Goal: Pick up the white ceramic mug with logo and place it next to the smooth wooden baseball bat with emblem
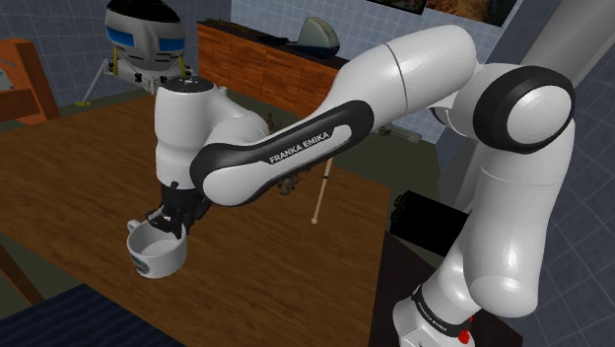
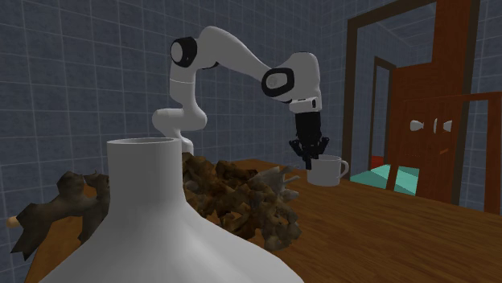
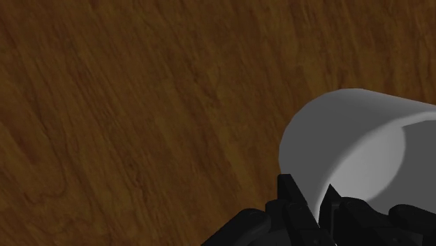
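A: Largest items first?
B: Wooden table (image 1: 89,168). The white arm (image 1: 394,79) reaches over it toward the shoulder view's left.
A: The bat?
B: The bat (image 1: 319,200) is pale and thin and lies on the table. It is partly behind the arm, well apart from the mug (image 1: 158,251) and to its right in the shoulder view.
A: The mug?
B: White and upright, toward the table's near side. Cannot tell whether its base touches the table.
A: The gripper?
B: The gripper (image 1: 175,225) is narrow, pinching the mug's wall at the rim.
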